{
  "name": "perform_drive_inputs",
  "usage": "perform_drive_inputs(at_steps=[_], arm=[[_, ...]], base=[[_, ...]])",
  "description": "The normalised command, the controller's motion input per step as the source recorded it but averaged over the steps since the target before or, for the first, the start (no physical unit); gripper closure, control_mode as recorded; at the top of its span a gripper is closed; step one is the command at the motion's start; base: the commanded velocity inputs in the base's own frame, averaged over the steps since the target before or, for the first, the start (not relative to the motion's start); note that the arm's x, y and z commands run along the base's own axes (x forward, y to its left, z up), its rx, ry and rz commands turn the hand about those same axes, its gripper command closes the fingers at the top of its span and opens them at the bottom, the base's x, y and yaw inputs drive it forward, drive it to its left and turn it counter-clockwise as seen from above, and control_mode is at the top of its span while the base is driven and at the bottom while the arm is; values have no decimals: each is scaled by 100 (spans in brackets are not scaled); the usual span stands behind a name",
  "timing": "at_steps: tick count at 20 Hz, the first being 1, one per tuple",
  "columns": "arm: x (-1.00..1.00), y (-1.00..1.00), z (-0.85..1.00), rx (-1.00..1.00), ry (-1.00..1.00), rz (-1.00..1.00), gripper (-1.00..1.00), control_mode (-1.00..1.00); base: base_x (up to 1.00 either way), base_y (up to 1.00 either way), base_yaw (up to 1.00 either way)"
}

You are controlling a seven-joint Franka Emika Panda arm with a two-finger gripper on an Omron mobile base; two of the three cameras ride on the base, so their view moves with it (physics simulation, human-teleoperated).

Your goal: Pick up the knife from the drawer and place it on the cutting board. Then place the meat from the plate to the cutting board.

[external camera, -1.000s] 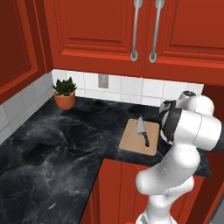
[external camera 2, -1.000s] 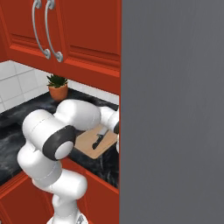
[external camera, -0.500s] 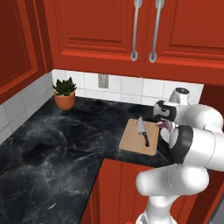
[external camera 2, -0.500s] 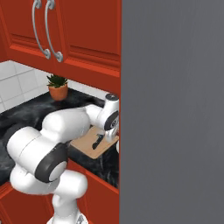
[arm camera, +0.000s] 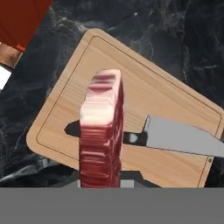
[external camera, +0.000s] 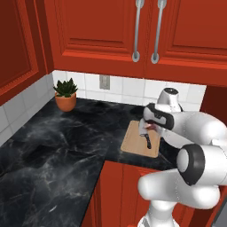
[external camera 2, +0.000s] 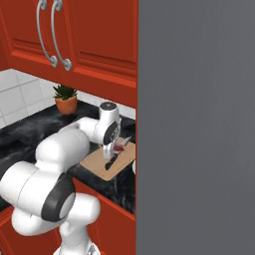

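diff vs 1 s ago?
The arm swung left, carrying the end effector from beside the cutting board to over it, with the meat gripped and hanging above the knife. Knife, board and potted plant have not moved.

a potted plant (external camera: 65, 94) sits on the black marble counter (external camera: 53, 146) beneath red cabinets (external camera: 128, 31).

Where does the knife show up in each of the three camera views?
Left base view: the knife lies right of centre, below the gripper.
Right base view: centre-left, knife by the gripper.
Hand view: knife right of centre, behind the meat.
Shared landmark: the cutting board.
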Motion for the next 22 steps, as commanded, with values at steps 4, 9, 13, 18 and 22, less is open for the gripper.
perform_drive_inputs(at_steps=[4, 9, 13, 18, 22], arm=[[1, 64, 0, 0, 0, 15, 100, -100], [21, 35, -9, 0, 0, 20, 100, -100], [5, 28, -12, 0, 0, 25, 100, -100], [13, 6, -2, -2, -2, 25, 100, -100], [17, 0, 0, -1, 0, 18, 100, -100]], base=[[0, 0, 0], [0, 0, 0], [0, 0, 0], [0, 0, 0], [0, 0, 0]])
